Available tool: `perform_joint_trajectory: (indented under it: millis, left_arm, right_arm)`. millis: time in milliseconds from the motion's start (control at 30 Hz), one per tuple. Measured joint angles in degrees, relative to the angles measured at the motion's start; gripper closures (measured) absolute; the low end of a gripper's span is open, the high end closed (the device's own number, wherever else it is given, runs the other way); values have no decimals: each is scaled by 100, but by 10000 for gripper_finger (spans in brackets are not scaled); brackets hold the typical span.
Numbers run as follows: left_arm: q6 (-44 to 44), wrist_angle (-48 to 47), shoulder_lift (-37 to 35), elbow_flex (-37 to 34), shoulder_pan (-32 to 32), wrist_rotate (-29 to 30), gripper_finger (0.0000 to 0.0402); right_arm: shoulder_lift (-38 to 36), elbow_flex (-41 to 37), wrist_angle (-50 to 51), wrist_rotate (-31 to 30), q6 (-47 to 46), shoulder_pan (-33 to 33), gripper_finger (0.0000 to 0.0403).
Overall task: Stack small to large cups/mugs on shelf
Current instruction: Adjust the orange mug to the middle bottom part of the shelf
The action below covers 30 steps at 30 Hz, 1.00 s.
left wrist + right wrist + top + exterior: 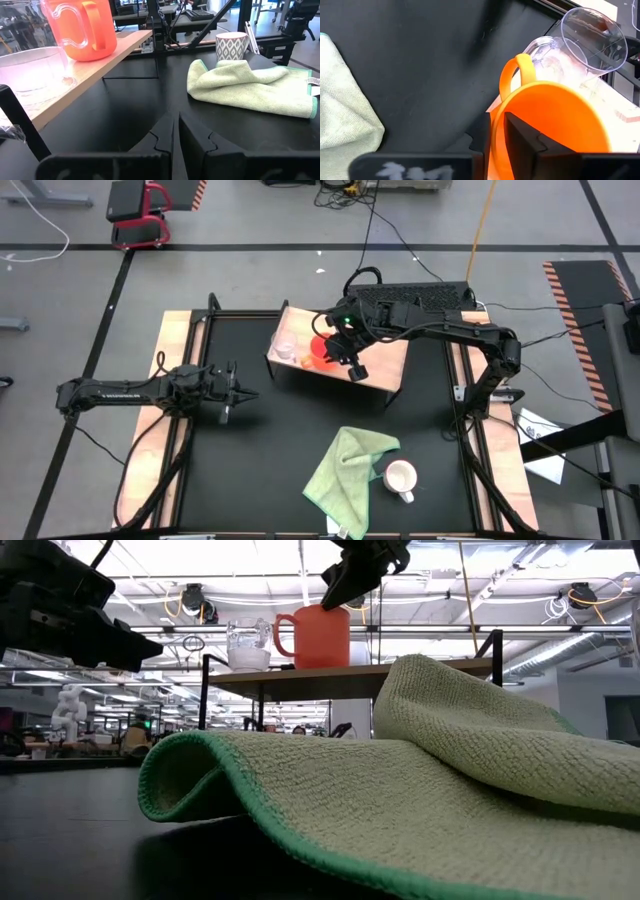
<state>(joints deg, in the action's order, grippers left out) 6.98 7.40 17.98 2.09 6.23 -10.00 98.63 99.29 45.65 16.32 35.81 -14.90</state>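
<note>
The cloth (400,790) fills the low view's foreground, a light green heap that hides the table behind it and all of the white mug. From above, the white mug (401,477) stands on the black table (270,440) at the cloth's right edge, touching or nearly so; its patterned side shows in the left wrist view, partly behind the cloth.

The right gripper (497,132) has its fingers narrowly apart with the orange mug's rim between them; one finger is inside the mug, the other outside near the handle, though whether the pads press the wall cannot be told. The orange mug (550,125) is cut off at the edge of that view. It stands upright on the shelf (385,360), just beside the glass (585,40). In the low view the right gripper's tips sit at the mug's top, its upper part out of frame.

The glass stands upright on the shelf's left end; its clear wall is hard to trace from above.

The left gripper (176,132) hovers well above the table's left part, well apart from the shelf, its fingers closed together with nothing between them
</note>
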Motion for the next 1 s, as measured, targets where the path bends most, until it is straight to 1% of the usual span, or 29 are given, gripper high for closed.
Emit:
perform_joint_trajectory:
  millis: [167,300,533,1000]
  left_arm:
    - [0,-28,1,0,0,0,371]
    - [0,-29,0,0,-1,0,371]
    - [-9,-35,0,0,-1,0,371]
    - [-28,-37,1,0,-1,0,371]
  right_arm:
    - [0,0,0,0,3,0,388]
    - [0,0,9,-2,97,0,398]
    - [0,0,27,-2,341,-4,398]
    - [-9,9,426,25,964,-155,398]
